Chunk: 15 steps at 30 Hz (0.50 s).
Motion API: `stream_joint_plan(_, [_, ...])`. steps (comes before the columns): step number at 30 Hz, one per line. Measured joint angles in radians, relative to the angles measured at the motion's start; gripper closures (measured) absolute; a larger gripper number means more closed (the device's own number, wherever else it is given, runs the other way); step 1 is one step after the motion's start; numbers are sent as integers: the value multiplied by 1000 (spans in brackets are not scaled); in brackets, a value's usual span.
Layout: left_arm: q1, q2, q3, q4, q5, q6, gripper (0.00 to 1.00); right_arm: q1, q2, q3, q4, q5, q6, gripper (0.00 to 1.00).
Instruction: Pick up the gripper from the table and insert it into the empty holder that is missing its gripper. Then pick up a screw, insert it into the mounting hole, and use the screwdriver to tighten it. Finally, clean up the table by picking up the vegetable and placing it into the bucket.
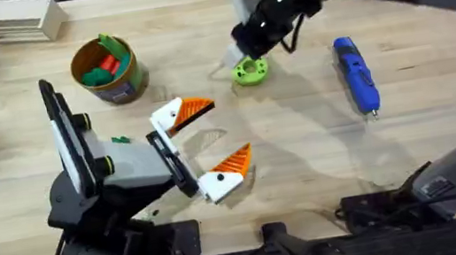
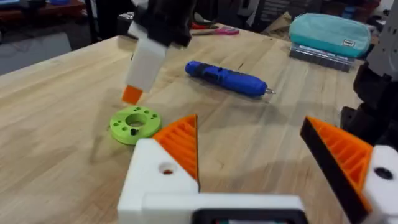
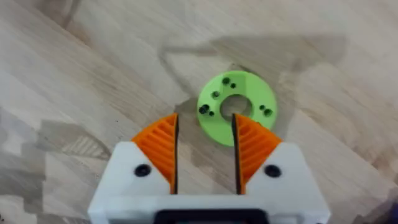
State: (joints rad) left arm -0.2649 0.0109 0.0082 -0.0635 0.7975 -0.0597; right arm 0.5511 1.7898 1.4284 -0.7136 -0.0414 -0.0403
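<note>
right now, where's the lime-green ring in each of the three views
Overhead: the lime-green ring lies on the table, upper middle, under the right tool.
Left wrist: ring at left centre, beside the right tool's orange tip.
Right wrist: ring at centre, just beyond the orange pads.
Shared landmark: the blue screwdriver shows in the overhead and left wrist views, right of the ring.

White hands with orange ribbed tips on black arms

Each hand, left hand and right hand, has two angular white finger bases carrying orange ribbed wedge pads, a dark screw in each base behind the pad except the left hand's left one, whose hole is empty; black arm links and cables lie behind the wrists.
</note>
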Motion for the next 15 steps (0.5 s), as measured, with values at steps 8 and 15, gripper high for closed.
stream_joint_plan(8, [0,0,0,0,0,0,14,37,99,0,2,3,-16,781])
stream_joint_plan(15, [0,0,0,0,0,0,13,37,113,0,12,21,-20,845])
